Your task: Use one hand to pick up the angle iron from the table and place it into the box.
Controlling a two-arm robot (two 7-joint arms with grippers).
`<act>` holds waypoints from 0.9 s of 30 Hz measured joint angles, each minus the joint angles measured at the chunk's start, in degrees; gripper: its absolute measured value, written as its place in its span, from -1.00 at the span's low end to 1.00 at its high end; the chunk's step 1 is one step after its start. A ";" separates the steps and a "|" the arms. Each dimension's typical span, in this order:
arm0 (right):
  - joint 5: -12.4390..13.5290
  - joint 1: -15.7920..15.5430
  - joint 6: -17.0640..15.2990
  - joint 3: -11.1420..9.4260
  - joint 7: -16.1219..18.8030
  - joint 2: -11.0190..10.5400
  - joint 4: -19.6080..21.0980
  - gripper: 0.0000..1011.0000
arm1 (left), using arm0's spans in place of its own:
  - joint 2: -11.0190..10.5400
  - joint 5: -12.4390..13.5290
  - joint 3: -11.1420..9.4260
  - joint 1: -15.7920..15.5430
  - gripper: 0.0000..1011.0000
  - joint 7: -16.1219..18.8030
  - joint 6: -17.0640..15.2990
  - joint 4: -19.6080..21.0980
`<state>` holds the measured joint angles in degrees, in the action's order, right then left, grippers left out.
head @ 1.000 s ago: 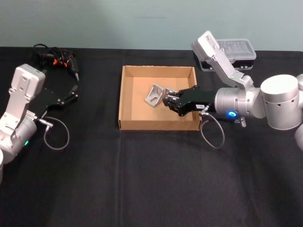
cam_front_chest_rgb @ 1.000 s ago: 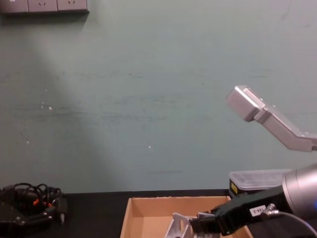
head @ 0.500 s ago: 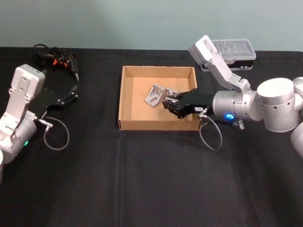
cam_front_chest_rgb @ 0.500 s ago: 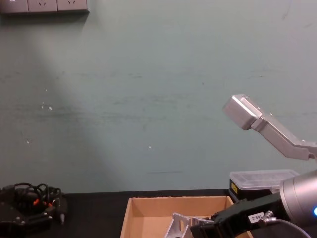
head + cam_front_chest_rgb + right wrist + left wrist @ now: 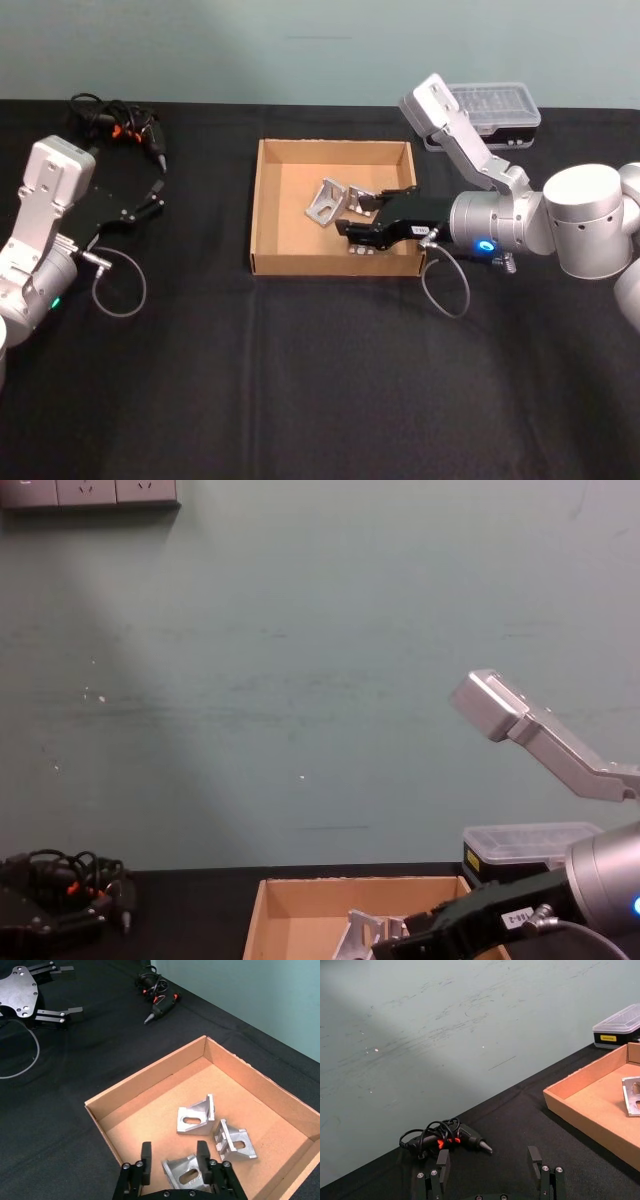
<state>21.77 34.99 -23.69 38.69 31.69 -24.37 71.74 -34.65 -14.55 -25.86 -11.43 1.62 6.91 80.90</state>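
Pretty much at the drop-off stage here, I'd say. The right gripper (image 5: 362, 219) is reaching in over the right side of the box (image 5: 266, 199), low inside it, and its fingers (image 5: 145, 1155) are spread apart with an angle iron (image 5: 181, 1173) sitting between them on the cardboard floor. From the right wrist view I can't tell for sure whether the pads are touching the metal, but the gap looks wider than the piece, so my read is it's let go rather than gripping. There are 2 other angle irons in the box too, one (image 5: 196, 1116) near the middle and another (image 5: 232, 1141) just beside it, all resting on the brown bottom. I don't see any bracket lying out on the black worktop (image 5: 320, 380), so the placing part looks done and what's left is probably just pulling the arm up and out without nudging the pieces. The left gripper (image 5: 490, 1176) is parked off at the left of the worktop with its fingers open and nothing in them, near a glue gun (image 5: 451, 1136).
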 joint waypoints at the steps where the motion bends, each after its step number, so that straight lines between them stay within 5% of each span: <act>1: 0.00 0.00 0.00 0.00 0.00 -0.01 0.01 0.12 | 0.00 0.00 0.00 0.00 1.00 0.00 0.00 0.00; 16: 0.48 -1.17 1.60 -0.86 0.78 -0.41 1.55 0.98 | 0.00 0.00 0.00 0.00 1.00 0.00 0.00 0.00; 23: 2.54 -4.63 5.75 -3.75 0.95 -1.40 5.65 0.98 | 0.00 0.00 0.00 0.00 1.00 0.00 0.00 0.00; 27: 3.64 -8.17 9.42 -6.80 -2.06 -2.10 9.72 0.98 | 0.00 0.00 0.00 0.00 1.00 0.00 0.00 0.00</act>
<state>25.41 26.82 -14.27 31.90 29.63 -26.46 81.47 -34.65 -14.55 -25.86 -11.43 1.62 6.91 80.90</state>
